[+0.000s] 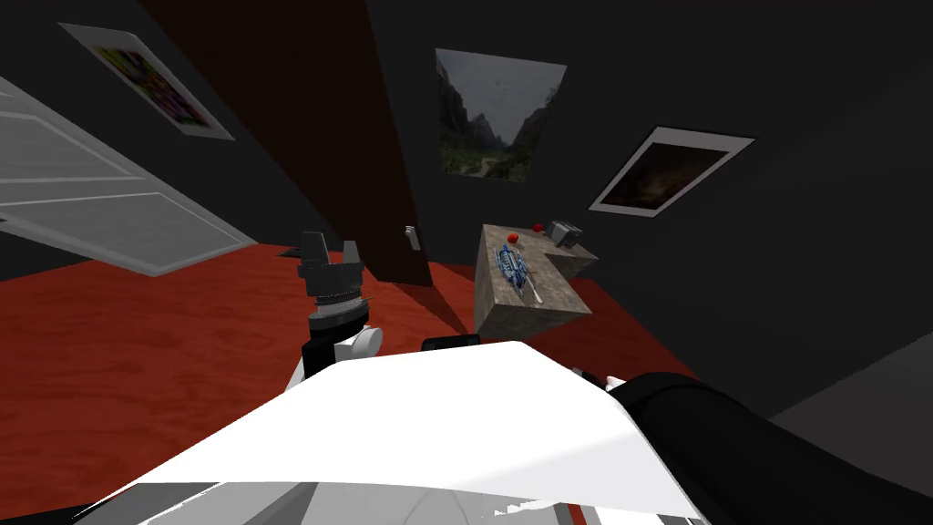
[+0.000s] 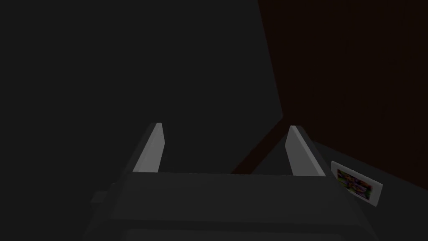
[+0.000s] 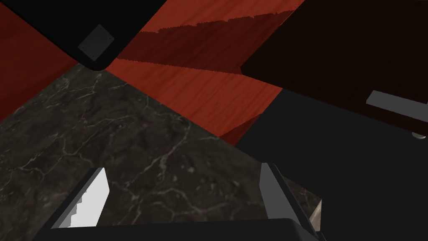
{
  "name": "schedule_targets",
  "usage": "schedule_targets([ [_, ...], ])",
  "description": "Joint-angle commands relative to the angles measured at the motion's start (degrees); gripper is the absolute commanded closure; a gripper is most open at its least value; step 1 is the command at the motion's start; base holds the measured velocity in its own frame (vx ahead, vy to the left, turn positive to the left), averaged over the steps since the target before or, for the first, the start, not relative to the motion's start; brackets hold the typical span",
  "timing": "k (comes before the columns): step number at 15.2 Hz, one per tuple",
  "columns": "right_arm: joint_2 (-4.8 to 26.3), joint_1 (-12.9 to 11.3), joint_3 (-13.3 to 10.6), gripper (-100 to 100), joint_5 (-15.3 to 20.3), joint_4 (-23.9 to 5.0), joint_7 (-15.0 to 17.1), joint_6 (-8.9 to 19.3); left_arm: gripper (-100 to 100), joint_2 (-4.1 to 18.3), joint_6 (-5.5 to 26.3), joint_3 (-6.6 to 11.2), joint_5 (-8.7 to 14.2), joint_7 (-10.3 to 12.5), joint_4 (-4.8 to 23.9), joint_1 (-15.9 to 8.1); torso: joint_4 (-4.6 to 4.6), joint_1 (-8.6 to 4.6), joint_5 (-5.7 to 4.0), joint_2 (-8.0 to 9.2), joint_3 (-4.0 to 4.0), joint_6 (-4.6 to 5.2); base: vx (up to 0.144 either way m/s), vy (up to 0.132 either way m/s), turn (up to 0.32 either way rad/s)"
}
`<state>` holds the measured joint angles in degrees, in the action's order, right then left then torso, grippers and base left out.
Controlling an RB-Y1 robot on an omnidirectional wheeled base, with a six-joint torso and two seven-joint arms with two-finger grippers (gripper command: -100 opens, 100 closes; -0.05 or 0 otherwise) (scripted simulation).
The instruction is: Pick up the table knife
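Table knife (image 1: pixel 532 288) is a thin pale sliver lying at the near end of the marbled counter (image 1: pixel 558 290), with a blue patterned thing (image 1: pixel 510 264) just beside it at its 11 o'clock. From my left claw (image 1: pixel 330 246) the knife sits out at 3 o'clock, well apart. That claw hangs above the red floor (image 1: pixel 182 346), fingers spread wide, gripping nothing. My right claw (image 3: pixel 184 192) is spread just as wide, empty, facing the counter's dark marbled surface.
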<state>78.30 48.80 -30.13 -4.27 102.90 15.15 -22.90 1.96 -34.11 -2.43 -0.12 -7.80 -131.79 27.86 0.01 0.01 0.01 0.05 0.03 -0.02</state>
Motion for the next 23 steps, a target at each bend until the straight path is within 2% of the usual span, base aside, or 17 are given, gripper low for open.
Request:
schedule_targets([
  [1, 2.2, 0.1, -0.7, -100, 0.0, -0.8, 0.2, 0.0, 0, 0.0, 0.0, 0.0, 0.0, 0.0, 0.0, 0.0, 0.0, 0.0, 0.0, 0.0, 0.0, 0.0, -0.006, 0.006, 0.076],
  [2, 3.9, 1.0, -1.9, -100, -0.5, -2.3, 0.5, 0.1, 0, 0.0, 0.0, 0.0, 0.0, 0.0, 0.0, 0.0, 0.0, 0.0, -0.01, -0.01, 0.0, 0.0, -0.004, 0.007, 0.069],
  [3, 5.1, 1.0, -1.9, -100, -0.5, -2.3, 0.5, 0.1, 0, 0.0, 0.0, 0.0, 0.0, 0.0, 0.0, 0.0, 0.0, -0.01, 0.0, -0.01, 0.0, 0.01, -0.008, 0.006, 0.103],
  [6, 5.7, 1.0, -1.9, -100, -0.5, -2.3, 0.5, 0.1, 0, 0.0, 0.0, 0.0, 0.0, 0.0, 0.0, 0.0, 0.0, 0.07, 0.0, -0.05, -0.02, 0.02, 0.015, 0.026, 0.044],
  [7, 8.3, 1.8, -3.1, -100, -0.9, -3.7, 0.9, 0.2, 0, 0.0, 0.0, 0.0, 0.0, 0.0, 0.0, 0.0, -0.01, 0.11, 0.01, -0.09, -0.05, 0.01, 0.066, 0.056, 0.289],
  [8, 9.1, 1.8, -3.1, -100, -0.9, -3.7, 0.9, 0.2, 0, 0.0, 0.0, -0.01, 0.0, 0.0, 0.0, 0.0, -0.04, 0.16, 0.03, -0.22, -0.12, -0.07, 0.131, 0.053, 0.351],
  [9, 10.5, 2.5, -4.3, -100, -1.3, -5.0, 1.2, 0.3, 0, 0.0, 0.0, -0.01, 0.0, 0.0, 0.0, 0.0, -0.08, 0.17, 0.04, -0.43, -0.23, -0.07, 0.163, 0.021, 0.271],
  [11, 12.3, 2.5, -4.3, -100, -1.3, -5.0, 1.2, 0.3, 0, 0.0, 0.0, 0.0, 0.0, 0.0, 0.0, 0.0, -0.15, 0.06, 0.02, -0.66, -0.38, -0.04, 0.131, 0.002, 0.11],
  [16, 19.9, 4.3, -7.2, -100, -2.5, -8.5, 2.2, 0.5, 0, 0.0, 0.0, 0.0, 0.0, 0.0, 0.0, 0.0, -0.09, 0.03, 0.01, -0.41, -0.24, -0.02, 0.076, 0.003, 0.16],
  [18, 22.3, 4.7, -8.0, -100, -2.8, -9.4, 2.5, 0.5, 0, 0.0, 0.0, 0.0, 0.0, 0.0, 0.0, 0.0, -0.1, -0.03, 0.0, -0.42, -0.25, -0.03, 0.09, -0.018, 0.18],
  [20, 23.5, 4.7, -8.0, -100, -2.8, -9.4, 2.5, 0.5, 0, 0.0, 0.0, 0.0, 0.0, 0.0, 0.0, 0.0, -0.11, -0.03, -0.01, -0.48, -0.28, -0.02, 0.084, -0.017, 0.103],
  [23, 27.4, 5.3, -9.2, -100, -3.5, -11.0, 3.0, 0.6, 0, 0.0, 0.0, 0.0, 0.0, 0.0, 0.0, 0.0, -0.09, -0.03, -0.01, -0.4, -0.23, -0.03, 0.082, -0.023, 0.15],
])
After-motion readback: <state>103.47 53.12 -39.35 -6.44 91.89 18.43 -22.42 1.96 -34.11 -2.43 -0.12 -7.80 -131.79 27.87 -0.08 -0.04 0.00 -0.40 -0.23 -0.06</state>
